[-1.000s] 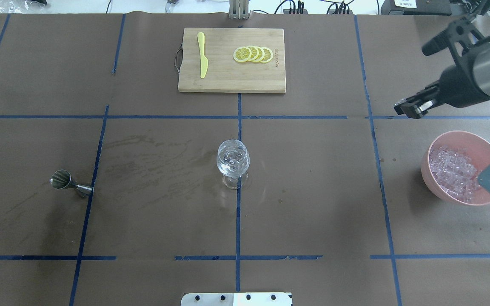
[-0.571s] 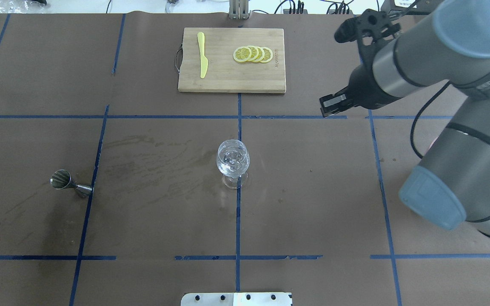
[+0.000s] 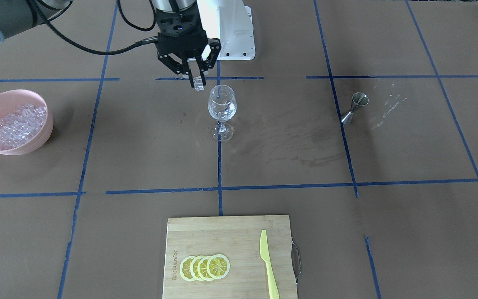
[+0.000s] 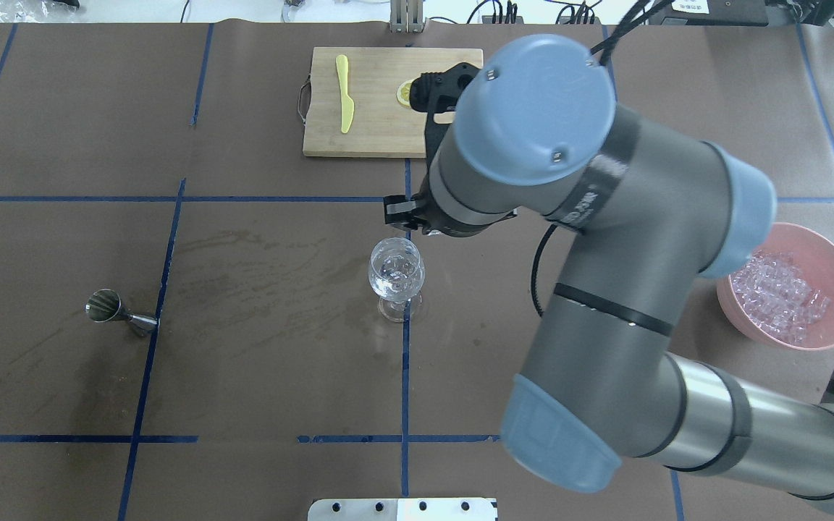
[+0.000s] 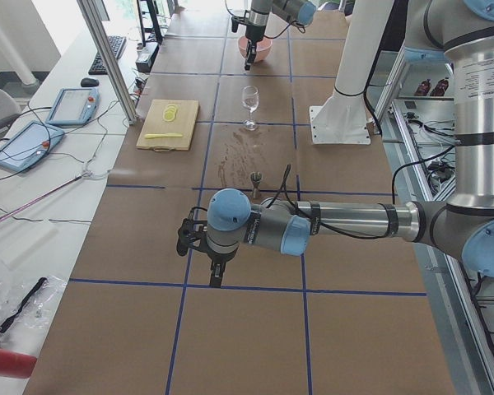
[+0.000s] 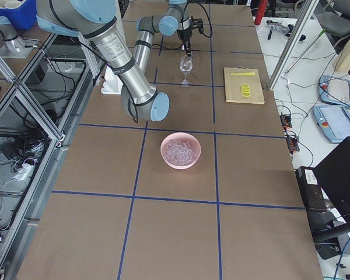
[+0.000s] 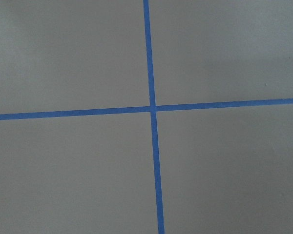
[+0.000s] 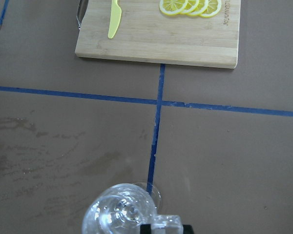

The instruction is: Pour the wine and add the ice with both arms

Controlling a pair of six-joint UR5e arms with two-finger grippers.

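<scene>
Right gripper point(image 3: 196, 81) clenched on clear ice cube point(image 3: 198, 86), just beside rim of clear stemmed glass point(image 3: 222, 109). Best centre over glass mouth, lower, release gently. Ice heap point(image 3: 15, 124) in pink bowl point(image 3: 40, 140), well apart from glass.

No legible text; engraved mark point(image 3: 175, 264) on cutting board point(image 3: 230, 236) too small to read.

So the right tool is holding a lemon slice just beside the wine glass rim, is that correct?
Not quite: the right tool holds an ice cube, not a lemon slice, just beside the wine glass rim. The front-facing view shows it; the lemon slices lie on the cutting board.
</scene>
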